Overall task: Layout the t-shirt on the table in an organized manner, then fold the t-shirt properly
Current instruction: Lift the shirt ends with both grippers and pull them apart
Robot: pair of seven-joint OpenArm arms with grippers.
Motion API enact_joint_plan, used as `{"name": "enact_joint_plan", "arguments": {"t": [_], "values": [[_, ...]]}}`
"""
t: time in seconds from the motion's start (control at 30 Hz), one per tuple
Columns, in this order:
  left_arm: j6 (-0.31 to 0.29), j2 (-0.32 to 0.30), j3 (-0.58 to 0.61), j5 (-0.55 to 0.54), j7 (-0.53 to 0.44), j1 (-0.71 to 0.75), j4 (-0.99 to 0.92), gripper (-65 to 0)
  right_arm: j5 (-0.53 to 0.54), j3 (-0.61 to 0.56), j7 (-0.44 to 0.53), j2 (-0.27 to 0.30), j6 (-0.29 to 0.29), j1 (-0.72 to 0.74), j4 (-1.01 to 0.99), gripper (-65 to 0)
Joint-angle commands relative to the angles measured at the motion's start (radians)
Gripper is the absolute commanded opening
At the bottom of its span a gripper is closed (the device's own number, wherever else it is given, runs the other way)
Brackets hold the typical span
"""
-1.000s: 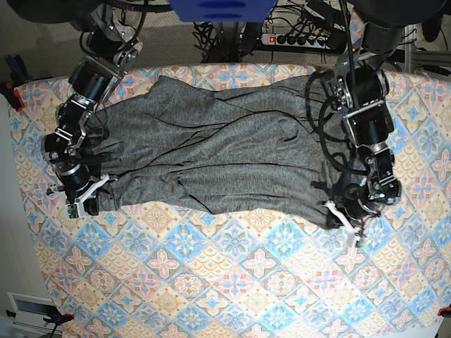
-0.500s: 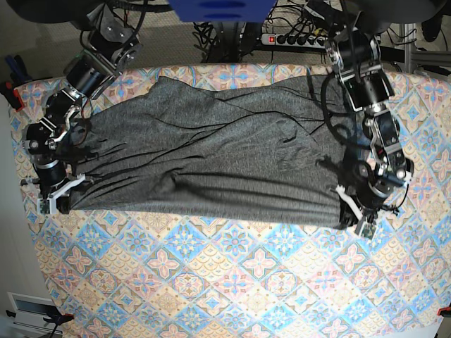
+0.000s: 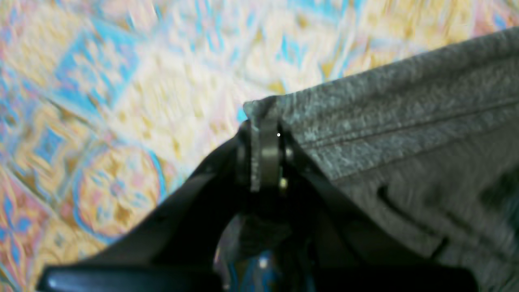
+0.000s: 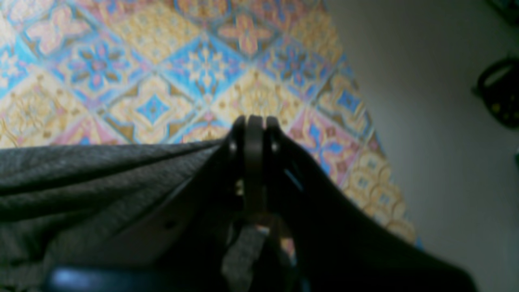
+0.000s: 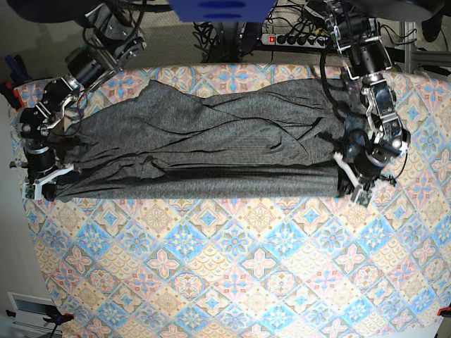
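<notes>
You have pulled the t-shirt wider along the table's far edge; the left gripper and right gripper each pinch a corner, so the near edge now lies straight, ready for laying flat.

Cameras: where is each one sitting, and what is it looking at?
Base view: high above, looking down on the tile-print table, the dark heather-grey t-shirt and both arms.
Left wrist view: on the left arm, looking along the shut left gripper pinching the shirt's hemmed edge.
Right wrist view: on the right arm, looking along the shut right gripper pinching shirt cloth near the table's edge.
All three share the shirt and table.
</notes>
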Motion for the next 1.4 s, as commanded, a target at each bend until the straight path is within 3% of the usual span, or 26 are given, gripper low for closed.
{"name": "enact_joint_plan", "arguments": {"t": [0.0, 0.3, 0.43, 0.63, 0.8, 0.93, 1.1, 1.17, 1.37], "values": [[0.009, -0.013, -0.004, -0.003, -0.019, -0.006, 0.019, -63.8, 0.014, 0.002, 0.027, 0.012, -0.009, 0.003, 0.019, -65.0], [0.009, -0.007, -0.066, -0.003, -0.019, 0.060, 0.019, -63.8, 0.016, 0.002, 0.021, 0.004, -0.009, -0.035, 0.011, -65.0], [0.009, -0.007, -0.101, -0.003, -0.019, 0.079, 0.019, -63.8, 0.016, 0.003, -0.033, 0.006, -0.009, -0.038, -0.055, -65.0], [0.009, -0.007, -0.135, -0.003, -0.019, 0.119, 0.019, -63.8, 0.014, 0.104, -0.044, 0.006, -0.009, -0.033, -0.121, -65.0], [0.009, -0.007, -0.136, -0.002, -0.018, 0.139, 0.019, -62.7, 0.014, 0.106, -0.044, 0.007, -0.009, -0.033, -0.155, -65.0], [0.009, -0.007, -0.133, 0.006, -0.013, 0.142, 0.019, -56.2, 0.011, 0.104, -0.044, 0.007, -0.009, -0.035, -0.155, -60.3], [0.009, -0.007, -0.136, 0.000, -0.013, 0.143, 0.019, -40.6, 0.011, 0.104, -0.044, 0.007, -0.009, -0.040, -0.142, -48.6], [0.009, -0.007, -0.136, 0.000, -0.013, 0.143, 0.019, -35.9, 0.011, 0.104, -0.044, 0.007, -0.009, -0.040, -0.133, -46.9], [0.009, -0.007, -0.136, -0.002, -0.012, 0.143, 0.034, -32.4, 0.011, 0.104, -0.044, 0.007, -0.009, -0.040, -0.076, -46.5]]}}
